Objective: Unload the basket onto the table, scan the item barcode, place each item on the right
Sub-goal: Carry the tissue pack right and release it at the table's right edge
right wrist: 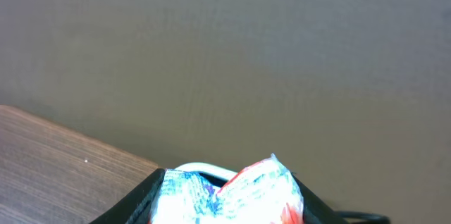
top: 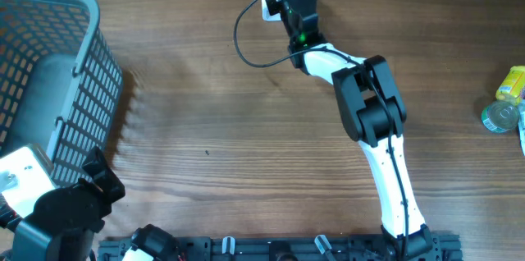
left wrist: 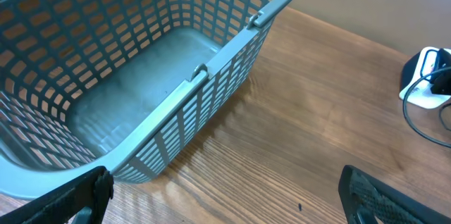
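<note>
Clenching a crinkled white, blue and red packet between them, the right fingers hold it at the far edge of the worktop; the left fingers hang released.

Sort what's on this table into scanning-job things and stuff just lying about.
Job: crinkly red-and-blue packet in the right fingers; white barcode scanner.
Lying about: blue-grey plastic lattice basket; clear plastic bottle.

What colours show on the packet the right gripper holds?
The packet is white with blue and red print; clearest in right wrist view.
</note>
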`<state>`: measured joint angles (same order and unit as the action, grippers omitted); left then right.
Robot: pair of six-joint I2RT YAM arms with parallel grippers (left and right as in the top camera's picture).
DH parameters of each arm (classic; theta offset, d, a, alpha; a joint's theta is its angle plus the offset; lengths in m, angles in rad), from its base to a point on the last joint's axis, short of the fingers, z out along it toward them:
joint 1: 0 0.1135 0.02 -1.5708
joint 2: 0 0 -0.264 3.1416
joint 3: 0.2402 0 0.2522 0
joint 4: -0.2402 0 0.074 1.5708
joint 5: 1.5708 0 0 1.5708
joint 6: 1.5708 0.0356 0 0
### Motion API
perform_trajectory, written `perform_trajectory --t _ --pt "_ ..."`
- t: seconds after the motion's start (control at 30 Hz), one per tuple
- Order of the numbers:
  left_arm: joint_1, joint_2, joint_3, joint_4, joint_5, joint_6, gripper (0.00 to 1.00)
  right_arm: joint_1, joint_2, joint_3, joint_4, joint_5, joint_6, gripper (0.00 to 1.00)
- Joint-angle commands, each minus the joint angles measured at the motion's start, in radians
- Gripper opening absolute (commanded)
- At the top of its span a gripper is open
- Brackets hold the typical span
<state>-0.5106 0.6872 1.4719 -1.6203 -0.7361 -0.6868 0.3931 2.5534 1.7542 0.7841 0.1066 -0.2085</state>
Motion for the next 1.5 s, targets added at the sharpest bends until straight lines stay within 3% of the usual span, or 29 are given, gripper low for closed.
perform_trajectory --t 0.0,0.2,0.4,0.53,0.67,0.87,0.9,0.97,1.0,1.13,1.23,1.37,1.47 --pt "-0.002 -0.001 -0.002 -0.013 -0.017 -0.010 1.00 0.005 -0.207 0.022 -0.064 0.037 -0.031 0.40" --pt "-0.002 -0.001 -0.002 -0.042 -0.017 -0.010 1.00 -0.031 -0.506 0.022 -0.375 0.156 -0.027 0.39" --pt "-0.002 -0.001 -0.002 -0.042 -0.017 -0.002 1.00 -0.246 -0.622 0.022 -0.927 0.395 -0.001 0.43" --pt "-0.002 -0.001 -0.002 -0.014 0.008 -0.002 1.00 -0.477 -0.594 0.017 -1.259 0.296 0.142 0.40" --pt "-0.002 0.007 -0.002 0.062 0.057 -0.002 1.00 -0.702 -0.525 0.002 -1.419 0.102 0.253 0.38" --pt "-0.002 0.064 -0.002 0.125 0.108 -0.002 1.00 -0.883 -0.365 -0.064 -1.475 -0.018 0.277 0.38" --pt "-0.002 0.083 -0.002 0.128 0.127 -0.002 1.00 -0.897 -0.333 -0.068 -1.480 -0.018 0.279 0.46" --pt "-0.002 0.108 -0.002 0.130 0.146 -0.002 1.00 -0.908 -0.307 -0.068 -1.482 -0.019 0.278 0.71" --pt "-0.002 0.124 -0.002 0.129 0.145 -0.002 1.00 -0.911 -0.303 -0.068 -1.481 -0.019 0.270 1.00" --pt "-0.002 0.154 -0.002 0.150 0.105 0.006 1.00 -0.911 -0.341 -0.064 -1.482 -0.039 0.233 1.00" --pt "-0.003 0.138 -0.002 0.216 0.080 0.082 1.00 -0.909 -0.480 -0.064 -1.501 -0.171 0.234 1.00" --pt "-0.003 0.101 -0.002 0.236 -0.032 0.083 1.00 -0.888 -0.799 -0.064 -1.548 -0.335 0.148 1.00" --pt "-0.003 0.062 -0.002 0.298 -0.098 0.191 1.00 -0.840 -1.165 -0.064 -1.617 -0.367 0.118 1.00"
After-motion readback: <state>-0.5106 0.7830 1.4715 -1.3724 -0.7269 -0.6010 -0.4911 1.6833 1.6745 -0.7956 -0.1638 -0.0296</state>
